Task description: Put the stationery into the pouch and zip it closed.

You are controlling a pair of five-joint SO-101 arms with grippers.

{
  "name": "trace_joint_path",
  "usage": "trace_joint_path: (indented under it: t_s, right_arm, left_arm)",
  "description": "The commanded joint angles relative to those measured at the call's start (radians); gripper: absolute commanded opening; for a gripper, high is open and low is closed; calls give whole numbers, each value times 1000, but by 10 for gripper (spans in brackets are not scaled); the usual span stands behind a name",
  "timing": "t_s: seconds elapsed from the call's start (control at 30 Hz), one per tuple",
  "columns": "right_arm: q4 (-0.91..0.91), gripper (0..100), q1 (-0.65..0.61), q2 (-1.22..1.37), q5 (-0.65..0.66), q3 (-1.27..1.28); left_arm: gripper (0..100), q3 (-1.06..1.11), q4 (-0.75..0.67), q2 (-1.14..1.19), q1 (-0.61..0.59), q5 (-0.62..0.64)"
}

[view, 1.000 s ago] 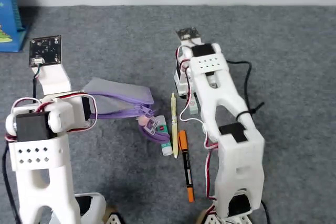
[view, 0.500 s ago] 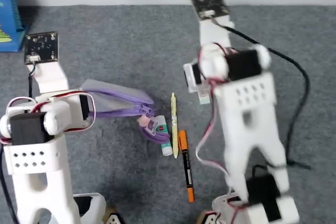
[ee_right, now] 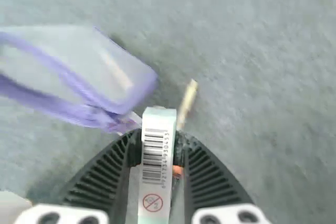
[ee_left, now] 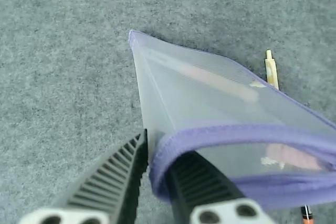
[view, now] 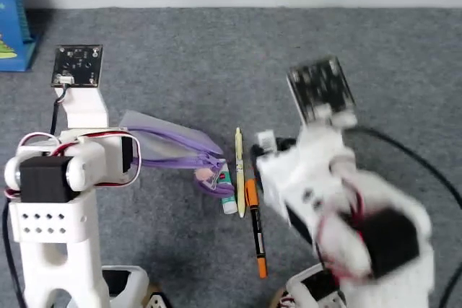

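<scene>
Purple-trimmed mesh pouch (view: 170, 146) sits left of centre on the grey felt desk (view: 180, 55), unzipped, with its mouth facing the near side. Left end effector (ee_left: 157, 153) is clamped on the pouch rim near its left end and holds that edge up (one jaw outside the mesh, the other tucked under the trim). Right end effector (ee_right: 157, 136) is closed on a white barcoded stick (ee_right: 157, 169), whose tip pokes out past the jaws. It hangs just right of the yellow pen (view: 239, 167).

Loose on the desk right of the mouth are a white-and-green tube (view: 228, 196), touching or nearly touching the pen, and an orange marker (view: 255, 232) nearer. A pink item (view: 209, 175) lies at the mouth itself; can't tell if it's in or out.

My read is that the stick goes in next, and most of the stationery isn't in yet.

Risks:
- The mouth is held at one point only, so the right end looks slack. The stick tip could hit the trim and shove the pouch instead of entering.
- A push like that could pull the rim out of the left clamp.
- A low approach would sweep the pen and tube, which would roll and make later picks harder.
- The stick is held on a short span, so contact at the tip may pivot it in the jaws.
</scene>
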Motion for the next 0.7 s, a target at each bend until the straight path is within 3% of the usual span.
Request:
trace_joint_path:
  t_s: [0.0,0.33,0.67]
  right_arm:
    - [-170,8,-77,-234,-12,161]
    - [-711,8,-242,-693,-11,710]
    - [-1423,8,-375,-661,-11,1082]
  left_arm:
    - [13,-54,3,-2,8,-14]
    - [13,-54,3,-2,3,-9]
    - [13,-16,-2,-2,6,-9]
